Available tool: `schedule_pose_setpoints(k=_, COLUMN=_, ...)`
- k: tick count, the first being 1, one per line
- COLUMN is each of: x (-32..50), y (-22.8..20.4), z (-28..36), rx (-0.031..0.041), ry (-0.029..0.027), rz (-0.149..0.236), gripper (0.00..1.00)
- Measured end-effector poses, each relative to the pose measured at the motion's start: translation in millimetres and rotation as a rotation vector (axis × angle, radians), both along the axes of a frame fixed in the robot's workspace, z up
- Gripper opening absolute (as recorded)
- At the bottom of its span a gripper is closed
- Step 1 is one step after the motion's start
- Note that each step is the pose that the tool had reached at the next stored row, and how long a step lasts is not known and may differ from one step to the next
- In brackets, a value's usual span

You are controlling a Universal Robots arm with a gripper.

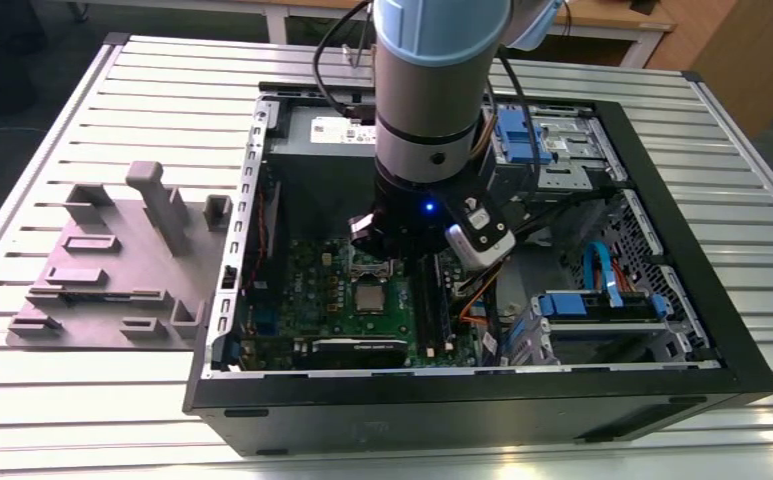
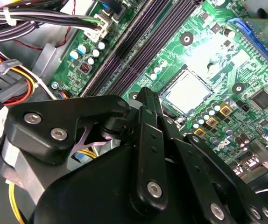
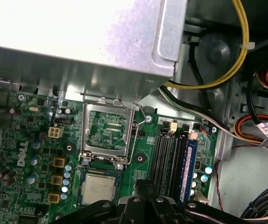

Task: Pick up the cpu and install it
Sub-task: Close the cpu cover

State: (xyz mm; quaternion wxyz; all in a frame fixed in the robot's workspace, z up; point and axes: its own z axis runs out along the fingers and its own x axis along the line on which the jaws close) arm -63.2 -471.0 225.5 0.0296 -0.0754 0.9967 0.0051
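The cpu [image 1: 366,297], a small silvery-grey square, lies flat in its socket on the green motherboard [image 1: 313,275] inside the open computer case. It also appears in both wrist views [image 2: 187,91] [image 3: 100,187]. The socket's metal hold-down frame [image 3: 107,130] stands swung open beside the chip. My gripper [image 2: 145,93] hangs just above the board next to the cpu, black fingers [image 3: 142,185] pressed together and holding nothing. In the exterior view the arm's wrist [image 1: 426,210] covers the gripper's tips.
The metal power supply box [image 3: 78,42] looms close by the socket. Memory slots [image 3: 171,158] and cable bundles [image 3: 227,70] flank the gripper. Blue-latched drive bays [image 1: 600,305] fill the case's right in the exterior view. A grey plastic fixture with blocks [image 1: 119,260] sits on the table, left.
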Motion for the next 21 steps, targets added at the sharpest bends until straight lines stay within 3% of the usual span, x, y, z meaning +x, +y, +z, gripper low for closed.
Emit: schedule_pose_setpoints(k=21, x=1.8, y=1.1, z=0.0, rx=-0.0002, ry=0.0, rz=0.019, gripper=0.1)
